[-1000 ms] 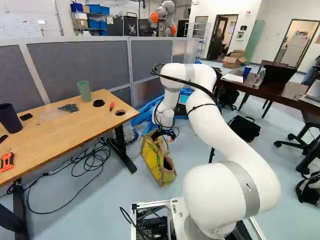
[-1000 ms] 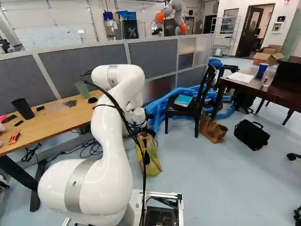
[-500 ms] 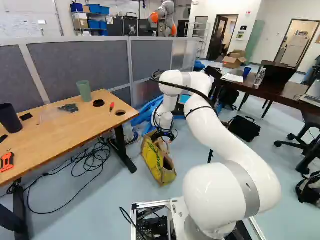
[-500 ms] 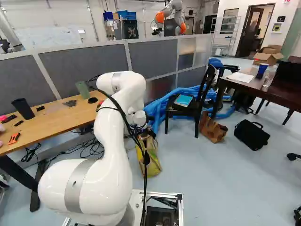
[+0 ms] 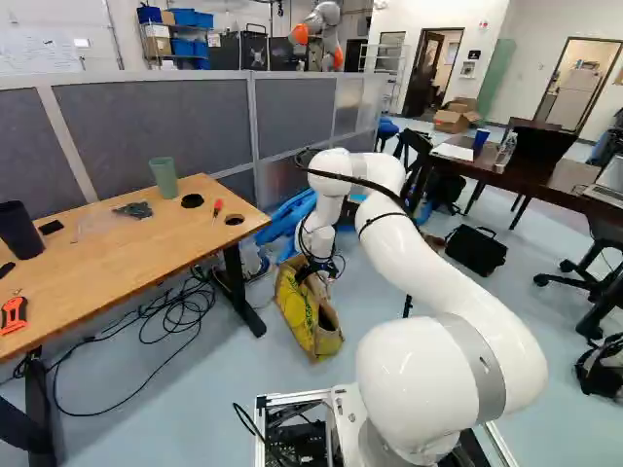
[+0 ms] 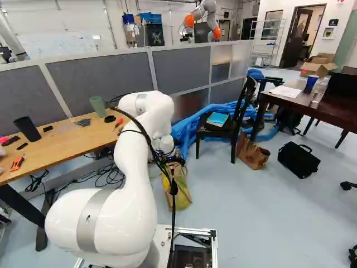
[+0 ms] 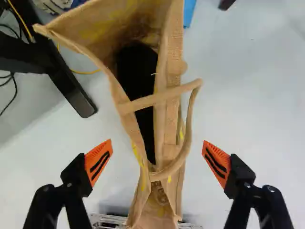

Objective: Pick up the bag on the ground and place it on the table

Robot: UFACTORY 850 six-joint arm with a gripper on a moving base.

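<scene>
In the left base view my gripper (image 5: 316, 268) hangs low at the top of the yellow and tan bag (image 5: 310, 316), which stands on the floor beside the table (image 5: 127, 248). Seen from the wrist, the gripper (image 7: 157, 160) is open wide, one orange-padded finger on each side of the bag (image 7: 172, 114), neither touching it. The bag's mouth gapes, with something dark inside. Its looped handle (image 7: 188, 129) crosses the opening and leans out over one side, between and ahead of the fingers.
A black table leg (image 7: 71, 90) stands beside the bag, with cables (image 5: 185, 306) on the floor below the table. Beyond are blue tubes (image 6: 201, 125), a black chair (image 6: 231, 125), a brown bag (image 6: 252, 153) and a black bag (image 6: 298, 160). Another robot (image 6: 203, 19) stands behind the partition.
The arm has come down lower, its gripper sinking closer over the bag's top. The bag and the base have stayed where they were.
</scene>
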